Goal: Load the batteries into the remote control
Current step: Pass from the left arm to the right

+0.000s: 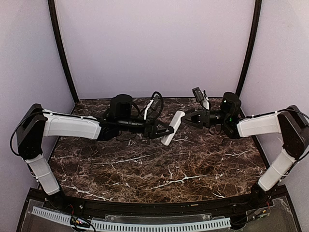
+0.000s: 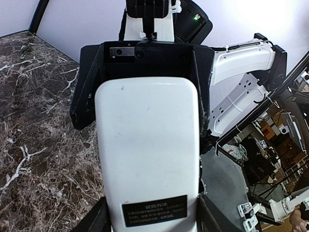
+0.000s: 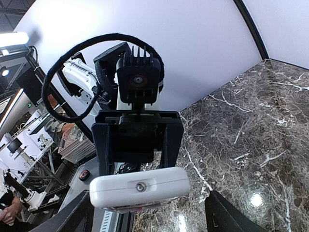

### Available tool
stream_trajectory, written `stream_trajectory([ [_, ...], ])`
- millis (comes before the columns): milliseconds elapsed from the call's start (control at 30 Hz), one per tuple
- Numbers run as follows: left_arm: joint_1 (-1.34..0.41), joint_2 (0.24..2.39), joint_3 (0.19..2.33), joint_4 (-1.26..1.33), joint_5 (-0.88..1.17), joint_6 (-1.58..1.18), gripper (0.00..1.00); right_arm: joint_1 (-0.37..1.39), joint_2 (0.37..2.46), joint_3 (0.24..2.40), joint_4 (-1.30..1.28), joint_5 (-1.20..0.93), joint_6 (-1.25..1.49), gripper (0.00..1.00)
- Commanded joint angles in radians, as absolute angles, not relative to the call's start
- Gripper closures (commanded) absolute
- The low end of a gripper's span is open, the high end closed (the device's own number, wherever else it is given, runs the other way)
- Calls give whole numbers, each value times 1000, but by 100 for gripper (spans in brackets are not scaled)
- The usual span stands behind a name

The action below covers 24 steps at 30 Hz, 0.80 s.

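Up over table (image 1: 145, 169), left gripper (image 1: 163, 130) pinches remote control (image 2: 147, 145) by long edges. Right gripper (image 1: 188, 117) jaws spread round far end. Looks light, hard, slippery; best hold edges.

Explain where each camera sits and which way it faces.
Top external: above and behind the arms, looking down on the table; both arms show, left gripper holding the remote control, right gripper at its end.
Left wrist: on the left arm, looking past its fingers along the remote control toward the right gripper.
Right wrist: mirrored, own fingers below, facing the remote control's end and the left gripper.
All share the remote control.
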<state>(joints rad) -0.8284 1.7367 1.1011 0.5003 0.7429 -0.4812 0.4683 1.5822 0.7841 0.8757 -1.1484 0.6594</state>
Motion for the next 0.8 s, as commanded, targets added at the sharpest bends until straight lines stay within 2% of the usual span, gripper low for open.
stream_trajectory([
  [0, -824, 1719, 1078, 571, 776, -507, 85, 485, 1635, 825, 1001, -1158, 745, 23],
  [200, -823, 1730, 1073, 590, 774, -520, 85, 509, 1669, 848, 1077, -1169, 811, 30],
  [633, -812, 1733, 1058, 607, 758, -528, 85, 542, 1698, 859, 1117, -1195, 859, 70],
  [767, -799, 1716, 1040, 606, 744, -533, 64, 541, 1684, 872, 1044, -1194, 831, 77],
])
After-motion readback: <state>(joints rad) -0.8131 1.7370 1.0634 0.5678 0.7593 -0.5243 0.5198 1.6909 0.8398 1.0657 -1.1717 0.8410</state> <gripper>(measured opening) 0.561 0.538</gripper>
